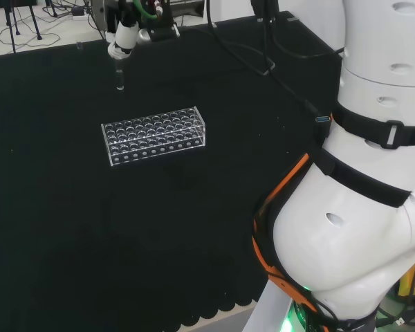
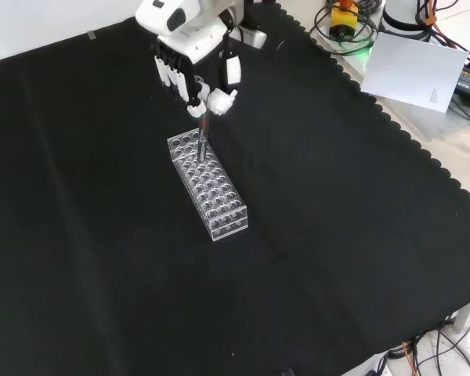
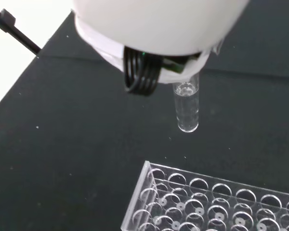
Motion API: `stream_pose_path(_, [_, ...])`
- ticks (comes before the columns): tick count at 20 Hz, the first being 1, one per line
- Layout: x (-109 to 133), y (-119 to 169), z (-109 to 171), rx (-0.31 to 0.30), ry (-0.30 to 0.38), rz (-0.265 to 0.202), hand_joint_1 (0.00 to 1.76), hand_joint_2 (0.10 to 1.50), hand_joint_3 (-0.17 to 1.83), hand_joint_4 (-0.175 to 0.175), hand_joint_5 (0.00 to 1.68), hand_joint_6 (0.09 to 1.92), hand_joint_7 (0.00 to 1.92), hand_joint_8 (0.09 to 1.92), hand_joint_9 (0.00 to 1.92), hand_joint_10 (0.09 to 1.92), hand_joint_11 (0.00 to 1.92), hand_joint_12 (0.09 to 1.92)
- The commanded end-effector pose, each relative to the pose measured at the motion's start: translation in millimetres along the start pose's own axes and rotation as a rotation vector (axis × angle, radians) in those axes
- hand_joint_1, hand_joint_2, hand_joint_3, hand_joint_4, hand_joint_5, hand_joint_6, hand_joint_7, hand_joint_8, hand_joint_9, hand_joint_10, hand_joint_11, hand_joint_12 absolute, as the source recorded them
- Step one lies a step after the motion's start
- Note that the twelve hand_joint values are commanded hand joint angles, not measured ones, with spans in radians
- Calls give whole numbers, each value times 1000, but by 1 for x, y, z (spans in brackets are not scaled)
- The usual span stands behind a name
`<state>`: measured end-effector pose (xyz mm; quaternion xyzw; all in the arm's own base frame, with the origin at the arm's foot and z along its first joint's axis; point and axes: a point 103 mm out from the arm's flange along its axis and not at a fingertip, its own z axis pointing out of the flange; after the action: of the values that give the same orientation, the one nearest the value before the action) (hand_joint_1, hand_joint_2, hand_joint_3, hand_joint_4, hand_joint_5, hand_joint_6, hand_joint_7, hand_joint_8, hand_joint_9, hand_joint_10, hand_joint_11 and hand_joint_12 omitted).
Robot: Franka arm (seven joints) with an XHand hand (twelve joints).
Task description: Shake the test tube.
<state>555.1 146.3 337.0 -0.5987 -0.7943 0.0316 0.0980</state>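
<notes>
A clear glass test tube point(image 1: 119, 77) hangs upright in the air, pinched at its top by the hand point(image 1: 124, 36). In the front view the hand point(image 2: 189, 56) comes in from the top and the test tube point(image 2: 204, 131) hangs just over the far end of a clear plastic rack point(image 2: 207, 184). The wrist view shows the tube point(image 3: 187, 107) close up, its rounded end above the cloth and clear of the rack point(image 3: 207, 202). In the head view the rack point(image 1: 154, 135) lies on the cloth, nearer than the tube, with several holes.
Black cloth point(image 1: 90, 228) covers the bench. The arm's white links point(image 1: 360, 173) stand at the right of the head view. Cables and stands point(image 1: 28, 17) lie beyond the cloth's far edge. A sheet of paper point(image 2: 419, 70) lies off the cloth in the front view.
</notes>
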Motion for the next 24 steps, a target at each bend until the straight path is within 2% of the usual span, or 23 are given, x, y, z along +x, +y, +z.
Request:
stream_pose_path(1, [22, -3, -13, -29, 30, -43, 1246, 524, 760, -175, 1529, 216, 1769, 441, 1638, 733, 1399, 1016])
stream_pose_path(3, [29, -2, -17, -33, 30, -60, 1246, 524, 760, -175, 1530, 214, 1770, 441, 1638, 733, 1399, 1016])
stream_pose_path(6, [29, -3, -17, -30, 19, -56, 1246, 523, 761, -175, 1532, 211, 1770, 440, 1638, 733, 1398, 1016])
stream_pose_path(10, [2, -10, -15, -15, -24, 3, 1246, 523, 761, -175, 1534, 208, 1771, 439, 1638, 733, 1398, 1016])
stream_pose_path(17, [-95, -53, -20, 20, -110, 228, 1246, 522, 761, -175, 1536, 201, 1773, 437, 1638, 733, 1398, 1016])
stream_pose_path(18, [-115, -67, -23, 25, -121, 277, 1246, 522, 761, -175, 1537, 201, 1773, 437, 1638, 733, 1398, 1016])
stream_pose_path(24, [-168, -107, -32, 27, -134, 417, 1246, 522, 761, -175, 1539, 196, 1774, 436, 1639, 734, 1398, 1016])
